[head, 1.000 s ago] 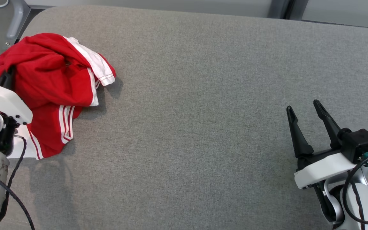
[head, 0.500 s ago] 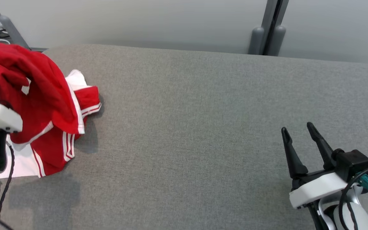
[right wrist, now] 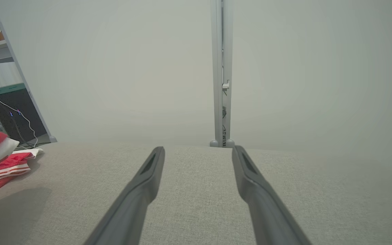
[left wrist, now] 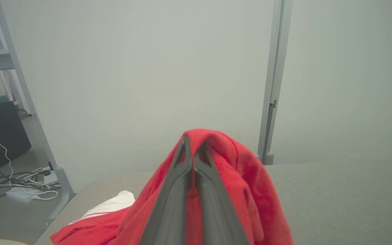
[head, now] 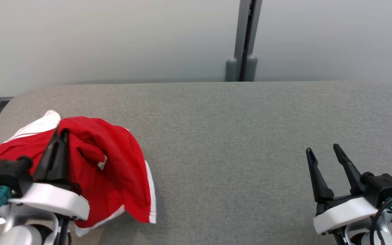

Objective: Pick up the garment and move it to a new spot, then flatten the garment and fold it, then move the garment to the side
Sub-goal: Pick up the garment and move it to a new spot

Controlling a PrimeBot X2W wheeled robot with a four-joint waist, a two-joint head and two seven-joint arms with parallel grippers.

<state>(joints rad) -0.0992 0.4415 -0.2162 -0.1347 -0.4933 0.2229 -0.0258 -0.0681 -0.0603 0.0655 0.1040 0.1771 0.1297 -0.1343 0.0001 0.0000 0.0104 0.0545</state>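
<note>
Pinching a fold of the red and white sports garment [head: 114,163], the left gripper [head: 61,134] has its two dark fingers pressed tight together on the cloth. The top of the cloth drapes over its fingertips. The rest hangs down to the right of this gripper and is in the air above the grey padded table [head: 216,136]. The right gripper [head: 322,148] is well apart from the cloth, with its fingers spread wide and nothing between them. The cloth looks soft, light and floppy, so I think it will sag and fold on itself when carried. A good place to grab is probably a white-striped edge or corner, so it can be pulled flat.
</note>
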